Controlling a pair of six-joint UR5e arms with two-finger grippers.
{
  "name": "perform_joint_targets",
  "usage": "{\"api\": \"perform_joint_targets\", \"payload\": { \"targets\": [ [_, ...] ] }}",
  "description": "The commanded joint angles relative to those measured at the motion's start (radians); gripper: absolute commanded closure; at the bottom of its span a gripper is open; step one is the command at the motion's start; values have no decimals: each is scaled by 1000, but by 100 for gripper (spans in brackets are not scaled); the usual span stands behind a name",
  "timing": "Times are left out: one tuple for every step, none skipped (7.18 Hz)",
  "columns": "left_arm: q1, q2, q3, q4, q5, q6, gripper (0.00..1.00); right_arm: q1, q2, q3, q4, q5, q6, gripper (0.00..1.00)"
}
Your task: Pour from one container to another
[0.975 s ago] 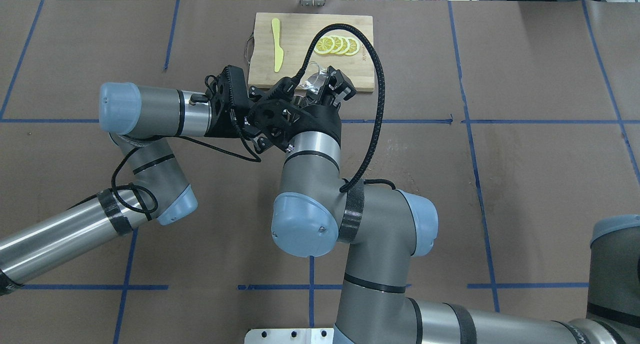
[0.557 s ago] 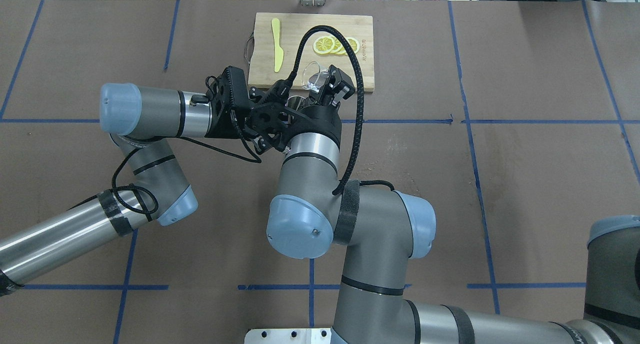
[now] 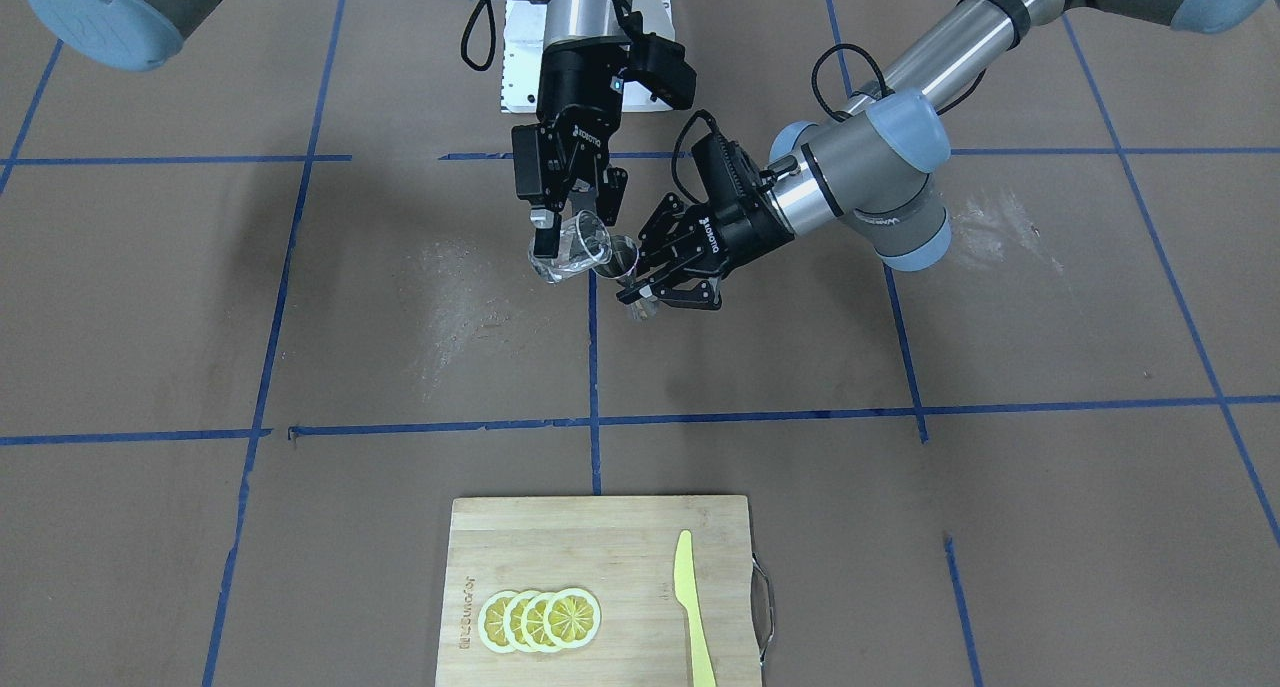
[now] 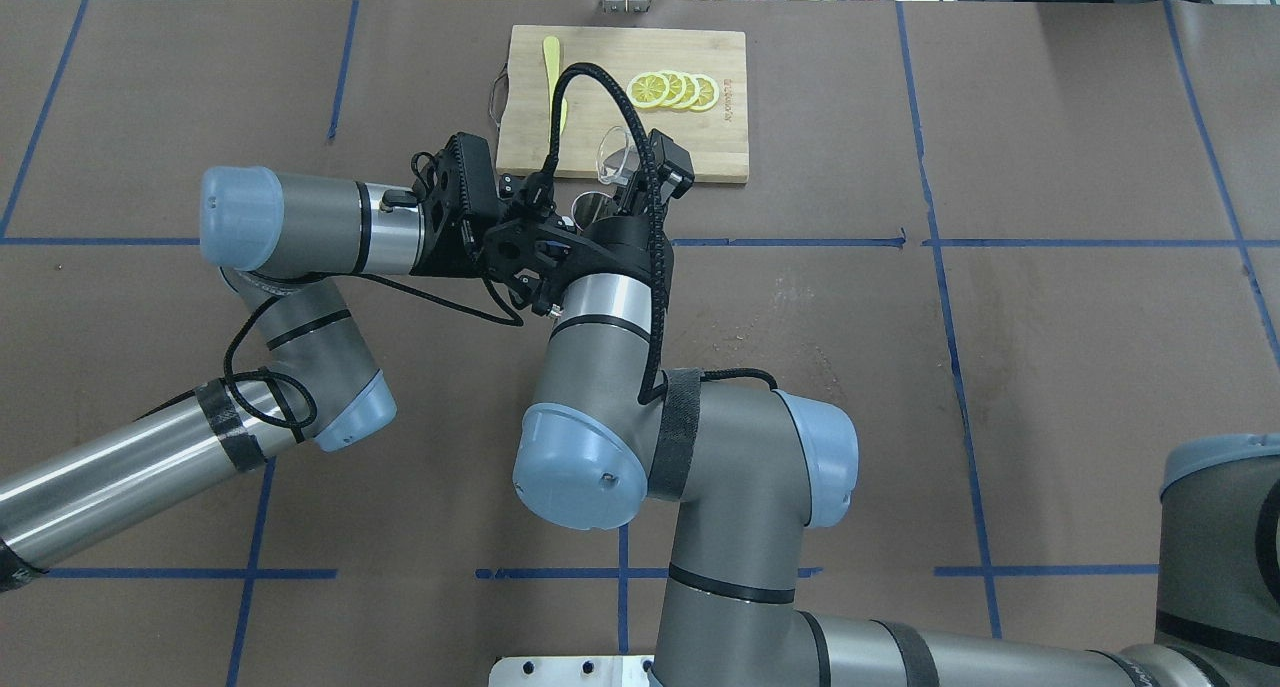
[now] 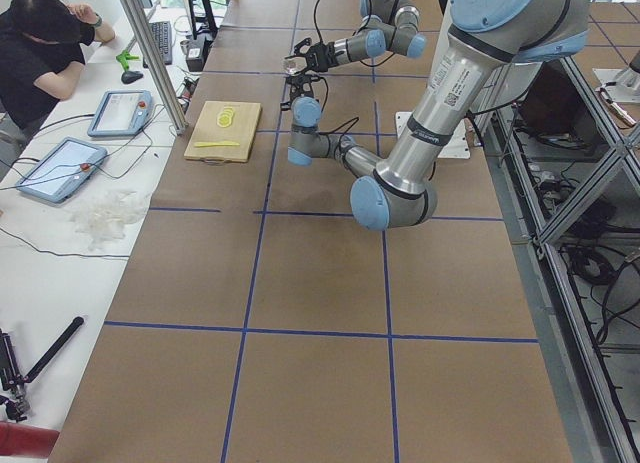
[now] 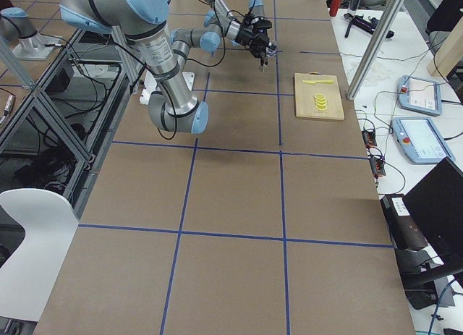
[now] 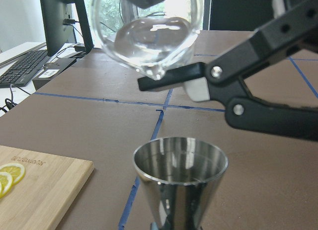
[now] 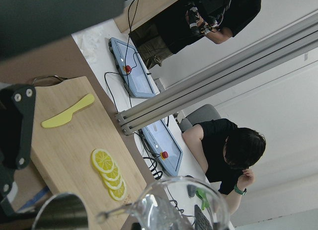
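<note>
The step in hand looks like the pour itself. To do it well, the glass (image 3: 572, 252) should be tipped slowly about its spout, so the lip stays over the open mouth of the metal cup (image 3: 622, 257) and does not swing past its rim. The cup should be held level and steady underneath. In the left wrist view the spout hangs above the cup's mouth, a little toward the left of its middle, with a clear gap between them. A small shift toward centre and a lower lip would likely cut splashing onto the table (image 3: 900, 527). Just above the middle of the front-facing view, the right gripper (image 3: 575, 232) comes down from the top and is clamped on the tilted glass. The left gripper (image 3: 640, 285) reaches in from the right with its fingers closed around the upright metal cup, and both vessels are off the table. The glass is clear, and I cannot tell whether it holds liquid. The cup's shiny inside does not show a fill level either. At the bottom of that view a cutting board (image 3: 600, 527) carries lemon slices (image 3: 540, 619) and a yellow knife (image 3: 690, 607), well apart from the pour.
</note>
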Motion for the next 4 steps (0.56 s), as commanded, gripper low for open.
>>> {"api": "perform_joint_targets", "payload": {
  "targets": [
    [0, 0, 0, 0, 0, 0, 100, -4, 1, -5, -16, -15, -43, 100],
    [-1, 0, 0, 0, 0, 0, 100, -7, 6, -5, -30, -32, -81, 100],
    [-1, -2, 0, 0, 0, 0, 100, -7, 6, -6, -32, -35, -95, 100],
    [0, 0, 0, 0, 0, 0, 100, -8, 6, -6, -32, -35, -116, 100]
  ]
}}
